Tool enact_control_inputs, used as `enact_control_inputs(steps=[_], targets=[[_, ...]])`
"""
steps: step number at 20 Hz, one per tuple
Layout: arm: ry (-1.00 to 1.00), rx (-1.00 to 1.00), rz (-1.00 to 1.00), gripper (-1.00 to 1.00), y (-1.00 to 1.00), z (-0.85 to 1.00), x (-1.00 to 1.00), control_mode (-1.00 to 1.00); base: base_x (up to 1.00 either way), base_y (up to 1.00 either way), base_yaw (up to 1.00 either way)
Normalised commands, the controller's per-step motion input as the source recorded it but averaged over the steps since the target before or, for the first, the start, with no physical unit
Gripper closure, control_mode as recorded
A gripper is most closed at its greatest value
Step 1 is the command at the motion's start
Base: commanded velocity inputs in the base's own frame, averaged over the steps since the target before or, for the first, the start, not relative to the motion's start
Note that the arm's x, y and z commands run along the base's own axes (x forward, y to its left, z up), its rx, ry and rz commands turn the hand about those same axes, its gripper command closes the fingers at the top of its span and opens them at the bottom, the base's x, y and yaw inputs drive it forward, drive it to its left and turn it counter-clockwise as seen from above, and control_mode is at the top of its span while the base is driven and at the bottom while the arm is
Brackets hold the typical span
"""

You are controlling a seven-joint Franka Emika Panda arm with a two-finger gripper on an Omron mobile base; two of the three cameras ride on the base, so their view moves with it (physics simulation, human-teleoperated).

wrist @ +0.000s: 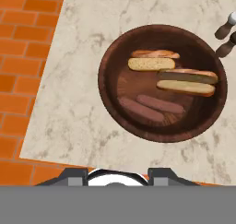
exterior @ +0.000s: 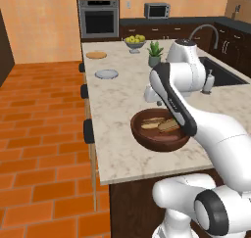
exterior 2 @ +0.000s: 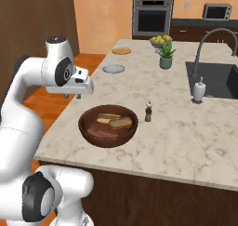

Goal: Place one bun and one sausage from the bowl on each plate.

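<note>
Your arm was bent over the counter (exterior 2: 186,136), its gripper (exterior 2: 78,96) hanging above the bowl (wrist: 110,98), clear of it. I couldn't tell how wide the jaws stood; nothing was held. The bowl held two buns (wrist: 152,63) and two sausages (wrist: 159,104). Two plates (exterior: 106,74) sat far off.

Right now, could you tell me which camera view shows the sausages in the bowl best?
The hand view: it looks straight down into the bowl, so both sausages lie plainly visible beside the two buns. In the right base view the sausages are dim reddish streaks low in the bowl. In the left base view the arm crosses the bowl and I cannot make them out.
</note>
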Motion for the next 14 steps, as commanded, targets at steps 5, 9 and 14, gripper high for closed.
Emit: enact_control_inputs(steps=[5, 9, 14], targets=[[0.01, 0.01, -0.01, -1.00, -0.07, -0.16, 0.39, -1.00, 0.00, 0.00, 0.00], [0.05, 0.05, 0.15, -1.00, -0.53, -0.19, 0.90, -1.00, 0.00, 0.00, 0.00], [0.03, -0.05, 0.23, -1.00, -0.80, -0.75, 0.52, -1.00, 0.00, 0.00, 0.00]])
